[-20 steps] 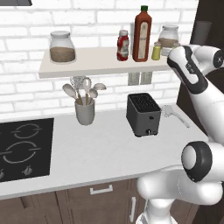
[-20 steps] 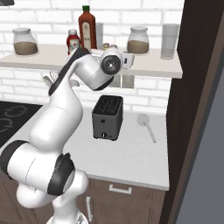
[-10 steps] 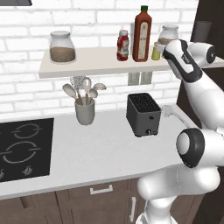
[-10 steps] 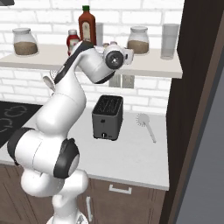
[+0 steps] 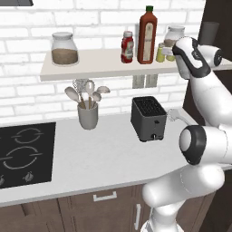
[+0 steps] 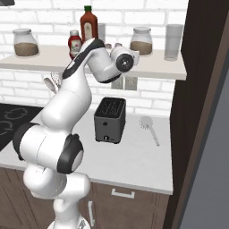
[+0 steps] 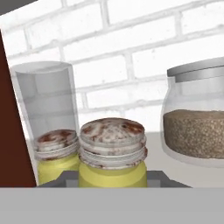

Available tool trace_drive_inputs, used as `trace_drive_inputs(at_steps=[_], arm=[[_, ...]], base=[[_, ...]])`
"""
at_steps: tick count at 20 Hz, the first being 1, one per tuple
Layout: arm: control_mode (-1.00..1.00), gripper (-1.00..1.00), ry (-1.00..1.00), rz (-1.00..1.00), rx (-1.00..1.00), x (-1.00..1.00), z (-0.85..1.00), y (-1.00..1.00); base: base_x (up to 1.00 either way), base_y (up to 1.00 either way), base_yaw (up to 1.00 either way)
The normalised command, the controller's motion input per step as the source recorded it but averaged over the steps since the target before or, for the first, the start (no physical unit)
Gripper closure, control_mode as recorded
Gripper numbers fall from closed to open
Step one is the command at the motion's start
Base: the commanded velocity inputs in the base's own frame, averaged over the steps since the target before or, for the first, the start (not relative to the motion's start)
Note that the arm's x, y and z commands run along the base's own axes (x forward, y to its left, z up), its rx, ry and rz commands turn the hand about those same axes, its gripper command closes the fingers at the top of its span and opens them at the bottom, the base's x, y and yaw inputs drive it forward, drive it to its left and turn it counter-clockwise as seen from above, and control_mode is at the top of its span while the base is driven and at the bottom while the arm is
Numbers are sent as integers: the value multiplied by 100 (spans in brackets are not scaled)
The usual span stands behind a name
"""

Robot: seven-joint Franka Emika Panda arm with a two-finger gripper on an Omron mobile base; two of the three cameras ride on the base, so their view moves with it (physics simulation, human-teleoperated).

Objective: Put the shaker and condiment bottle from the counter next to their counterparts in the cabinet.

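The hand view has a yellow-olive shaker [image 7: 112, 153] close up between my gripper's [image 7: 112, 179] tips, and the gripper is shut on it. Its twin shaker [image 7: 56, 154] stands just behind to the left, before a clear glass [image 7: 46, 105]. In the left base view my gripper [image 5: 172, 55] is at the white shelf [image 5: 90, 68], right of a shaker [image 5: 160, 52] and the tall dark-red bottle [image 5: 147, 35]. The small red condiment bottle [image 5: 128, 46] stands on the shelf left of the tall bottle. My arm hides the held shaker in the right base view.
Glass jars with brown contents stand on the shelf at the left [image 5: 63, 49] and beside my hand [image 7: 197, 122]. On the counter below are a black toaster [image 5: 147, 118], a utensil holder [image 5: 87, 113], a brush [image 6: 149, 127] and the cooktop [image 5: 22, 152].
My hand has shifted slightly up, staying beside the other shaker and the tall bottle. Nothing else moved.
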Motion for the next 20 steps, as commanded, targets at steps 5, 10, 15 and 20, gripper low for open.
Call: trace_drive_inputs(at_steps=[5,10,15,20], arm=[[-100,100,0,0,-1,3,-18,-7],[-100,100,0,0,-1,2,-23,0],[-100,100,0,0,0,22,-6,0],[-100,100,0,0,-1,20,-4,0]], base=[[0,0,0],[0,0,0],[0,0,0],[0,0,0]])
